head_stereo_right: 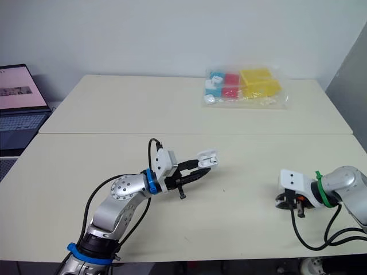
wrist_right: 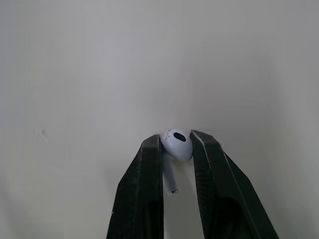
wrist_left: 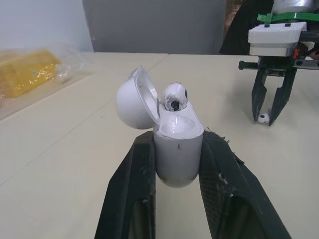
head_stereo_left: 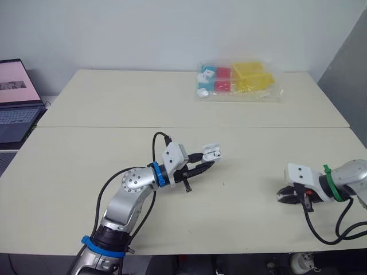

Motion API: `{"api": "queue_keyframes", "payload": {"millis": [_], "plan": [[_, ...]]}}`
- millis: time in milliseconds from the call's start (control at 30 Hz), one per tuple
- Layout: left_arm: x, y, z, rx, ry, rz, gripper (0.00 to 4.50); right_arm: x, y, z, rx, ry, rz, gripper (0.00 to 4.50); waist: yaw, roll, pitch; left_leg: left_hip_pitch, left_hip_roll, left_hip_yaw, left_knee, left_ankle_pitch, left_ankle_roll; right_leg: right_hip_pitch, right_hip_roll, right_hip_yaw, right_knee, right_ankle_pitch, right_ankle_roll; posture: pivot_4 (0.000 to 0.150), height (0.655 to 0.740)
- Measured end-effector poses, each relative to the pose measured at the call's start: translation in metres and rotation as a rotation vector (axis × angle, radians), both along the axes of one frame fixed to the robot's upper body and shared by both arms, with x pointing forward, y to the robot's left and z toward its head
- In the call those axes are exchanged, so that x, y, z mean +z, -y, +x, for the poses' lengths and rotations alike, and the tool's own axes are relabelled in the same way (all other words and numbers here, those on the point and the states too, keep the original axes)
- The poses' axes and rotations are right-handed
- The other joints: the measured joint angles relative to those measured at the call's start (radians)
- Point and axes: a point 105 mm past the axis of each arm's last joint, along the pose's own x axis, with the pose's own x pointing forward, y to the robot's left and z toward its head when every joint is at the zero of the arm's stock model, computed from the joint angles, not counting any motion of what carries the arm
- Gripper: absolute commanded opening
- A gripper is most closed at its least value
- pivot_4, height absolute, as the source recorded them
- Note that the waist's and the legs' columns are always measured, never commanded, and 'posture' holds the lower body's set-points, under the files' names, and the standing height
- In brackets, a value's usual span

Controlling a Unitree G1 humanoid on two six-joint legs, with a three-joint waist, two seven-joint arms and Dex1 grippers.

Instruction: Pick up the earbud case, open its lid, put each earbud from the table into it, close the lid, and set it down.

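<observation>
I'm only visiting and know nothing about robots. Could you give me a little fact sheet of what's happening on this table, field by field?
Left gripper: shut on the earbud case
Lid: open
In the case: first earbud, seated
Right gripper: shut on the second earbud, down at the table
Far side of table: clear bag of coloured blocks
Robot's left: open laptop
Left to do: second earbud in, lid closed, case set down
</observation>
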Motion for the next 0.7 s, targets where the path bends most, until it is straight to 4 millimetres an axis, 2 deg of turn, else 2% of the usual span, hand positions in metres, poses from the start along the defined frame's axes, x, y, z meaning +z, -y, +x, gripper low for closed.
{"api": "queue_keyframes", "payload": {"millis": [300,333,367,533,700], "plan": [[-0.001,-0.003,0.001,0.013,-0.009,0.019,0.8,-0.001,0.004,0.006,0.045,0.025,-0.012,0.45,0.001,0.0,0.0,0.001,0.0,-0.001,0.0,0.0,0.0,0.002,0.0,0.0,0.0,0.0,0.0,0.15,0.74],[-0.001,-0.003,0.001,0.014,-0.012,0.02,0.8,-0.001,0.004,0.006,0.037,0.022,-0.013,1.22,0.002,0.0,0.0,0.002,0.0,-0.001,0.0,0.0,0.0,0.004,-0.001,0.0,0.0,0.0,0.0,0.15,0.74],[-0.001,-0.003,0.001,0.015,-0.015,0.02,0.8,-0.001,0.004,0.006,0.034,0.022,-0.012,1.45,0.002,0.0,0.0,0.003,0.0,-0.002,0.0,0.0,0.0,0.005,-0.001,0.0,0.0,0.0,0.0,0.15,0.74],[0.0,-0.003,0.001,0.013,-0.018,0.016,0.8,0.0,0.002,0.01,0.035,0.06,-0.005,3.25,0.001,0.0,0.0,0.006,0.0,-0.001,0.0,0.0,0.0,0.006,-0.001,0.0,-0.001,0.0,0.0,0.15,0.74],[0.0,-0.003,0.001,0.015,-0.018,0.013,0.8,0.01,-0.002,0.01,0.021,0.073,0.041,3.3,0.002,0.0,0.0,0.005,0.0,-0.001,0.0,0.0,0.0,0.006,-0.001,0.0,-0.001,0.0,0.0,0.15,0.74]]}}
